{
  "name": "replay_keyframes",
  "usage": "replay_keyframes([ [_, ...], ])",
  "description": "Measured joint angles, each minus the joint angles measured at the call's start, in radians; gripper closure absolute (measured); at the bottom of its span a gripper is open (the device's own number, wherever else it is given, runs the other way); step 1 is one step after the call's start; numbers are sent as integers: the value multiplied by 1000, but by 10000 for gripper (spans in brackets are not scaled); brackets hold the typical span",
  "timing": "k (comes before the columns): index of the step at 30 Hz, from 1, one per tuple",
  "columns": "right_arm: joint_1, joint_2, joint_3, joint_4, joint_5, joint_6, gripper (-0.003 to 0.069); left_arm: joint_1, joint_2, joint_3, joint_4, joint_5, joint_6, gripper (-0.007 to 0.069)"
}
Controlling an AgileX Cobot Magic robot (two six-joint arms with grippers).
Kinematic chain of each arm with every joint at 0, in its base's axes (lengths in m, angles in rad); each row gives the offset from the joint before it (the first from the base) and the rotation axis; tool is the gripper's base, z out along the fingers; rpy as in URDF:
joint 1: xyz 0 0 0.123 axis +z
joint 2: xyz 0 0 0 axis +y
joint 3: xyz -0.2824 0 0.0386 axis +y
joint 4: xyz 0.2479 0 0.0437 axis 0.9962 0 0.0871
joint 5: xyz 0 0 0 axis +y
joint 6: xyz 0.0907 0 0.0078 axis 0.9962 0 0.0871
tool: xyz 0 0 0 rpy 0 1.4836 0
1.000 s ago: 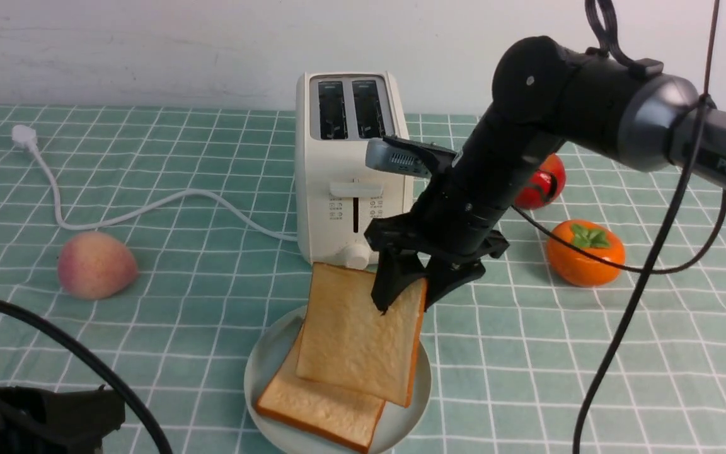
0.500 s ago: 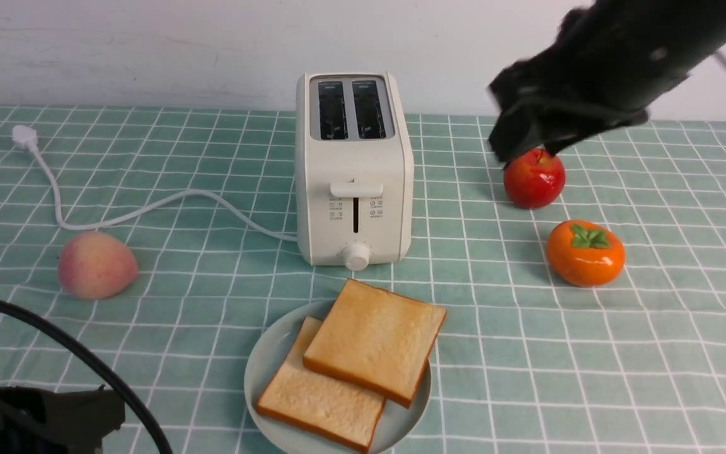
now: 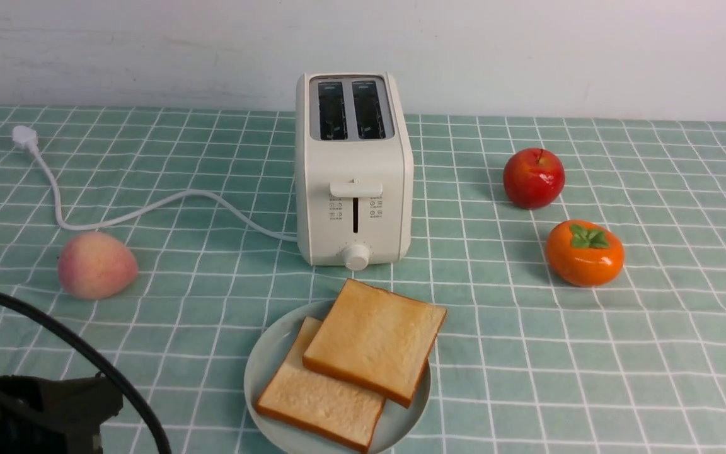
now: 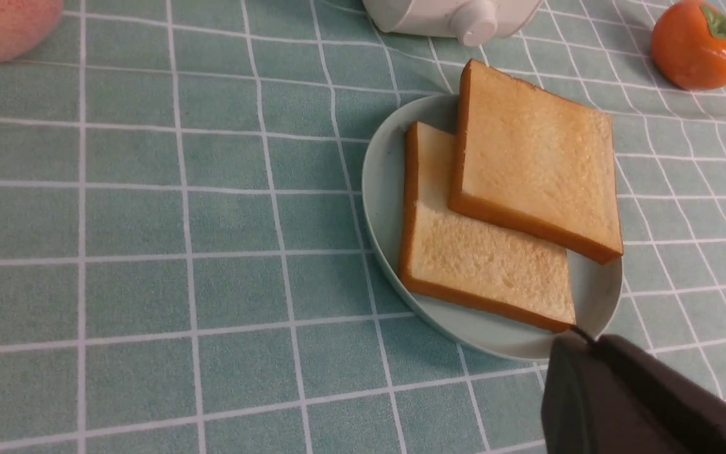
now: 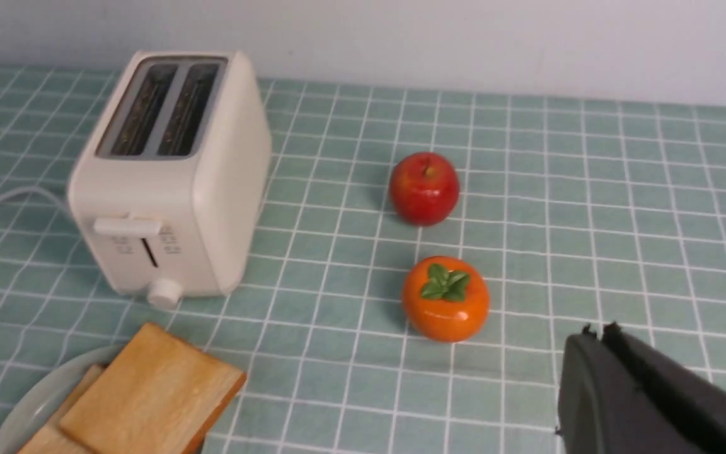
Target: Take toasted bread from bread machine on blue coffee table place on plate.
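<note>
At the near middle of the table (image 3: 590,378), you see the plate (image 3: 261,372) carrying both slices of toast (image 3: 375,340). One slice lies flat on the plate. The other rests on top of it, turned a little and overhanging the plate's far-right rim.

Just behind the plate stands the toaster (image 3: 353,170), upright, with its lever at the top of the front slot and its knob facing you at the base. Both top slots show dark. Its cord (image 3: 149,208) runs off to the left across the table and ends in a plug (image 3: 23,135) near the far left.

A peach (image 3: 96,265) sits left of the toaster, well apart from the plate. To the right you find an apple (image 3: 534,178) and, nearer to you, a persimmon (image 3: 585,252), close together but not touching.

Your left tool (image 4: 580,337) has its jaws pressed together and holds nothing. In its wrist view the tips line up with a corner of the lower slice, yet the front view places the left arm (image 3: 23,410) at the lower left, apart from the plate. Your right tool (image 5: 596,331) is raised high above the table, out of the front view and well away from the persimmon. Its jaws likewise meet with nothing between them.
</note>
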Motion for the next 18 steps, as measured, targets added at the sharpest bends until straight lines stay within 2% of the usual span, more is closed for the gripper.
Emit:
replay_keyframes([
  [5,0,-217,367,-110,-279,118,676,0,0,0,-1,-2,0,638],
  [8,0,-348,622,-158,-522,185,673,0,0,0,-7,-1,0,638],
  [14,0,-462,830,-200,-847,202,667,0,-3,0,-12,2,0,638],
  [18,0,-485,872,-211,-958,203,665,0,-36,1,-12,24,0,638],
])
